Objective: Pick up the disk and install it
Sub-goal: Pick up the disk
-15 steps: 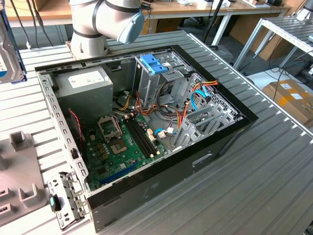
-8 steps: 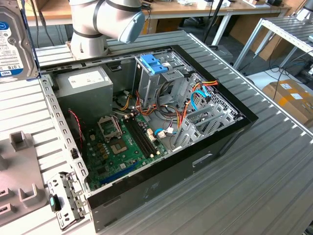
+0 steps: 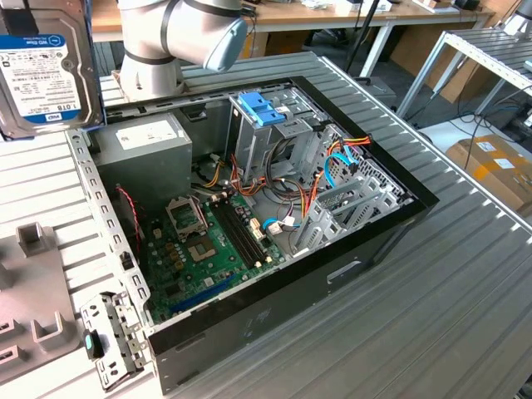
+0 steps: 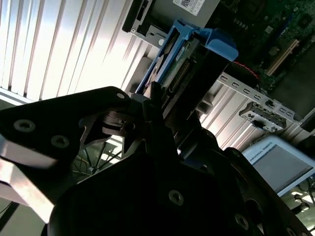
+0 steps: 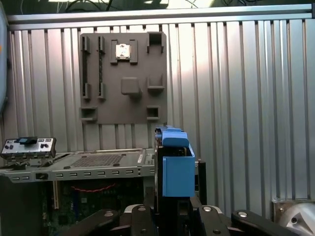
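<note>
In both wrist views my gripper [image 5: 174, 211] is shut on the disk [image 5: 176, 169], which it holds edge-on between its dark fingers. The light blue carrier rail frames the disk's metal body [image 4: 197, 46], and the gripper [image 4: 155, 118] clamps its lower part. Disk and gripper hang in the air near a corner of the open computer case [image 3: 374, 233]. In the exterior view the arm's grey joint [image 3: 199, 33] sits at the top behind the case.
Inside the case a tall metal drive cage with a blue latch [image 3: 262, 108] stands beside the grey power-supply box [image 3: 145, 141]. The held disk with a blue-and-white label [image 3: 41, 66] hangs at the exterior view's left. A grey fixture plate [image 5: 123, 73] lies on the slatted table.
</note>
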